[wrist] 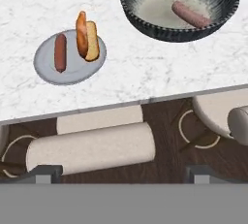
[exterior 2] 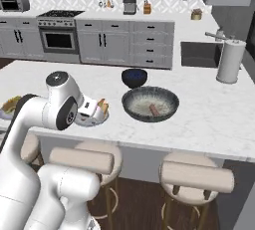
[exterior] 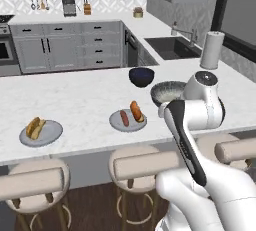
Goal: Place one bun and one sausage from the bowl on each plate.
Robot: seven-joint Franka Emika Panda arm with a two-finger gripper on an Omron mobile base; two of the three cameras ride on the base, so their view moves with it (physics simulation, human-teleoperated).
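On the white marble counter (exterior: 75,100) sit two grey plates and the wide grey bowl (wrist: 180,6). The nearer plate (wrist: 68,65) carries a sausage (wrist: 60,52) lying flat and, just beside it, a split bun (wrist: 87,40) resting on its side. The far plate (exterior: 41,133), well apart along the counter's front edge, holds only a bun. One more sausage (wrist: 192,14) lies inside the speckled bowl, towards its near wall. A smaller dark blue bowl (exterior: 141,76) stands just behind the grey one.

In the hand view the camera looks down from above the counter's front edge, over the padded stools (wrist: 92,146); the nearer plate lies ahead and to the upper left, the bowl ahead and to the upper right. The gripper's fingertips show at the bottom of that view, set wide apart, so the jaws are parted. Nothing is visibly held
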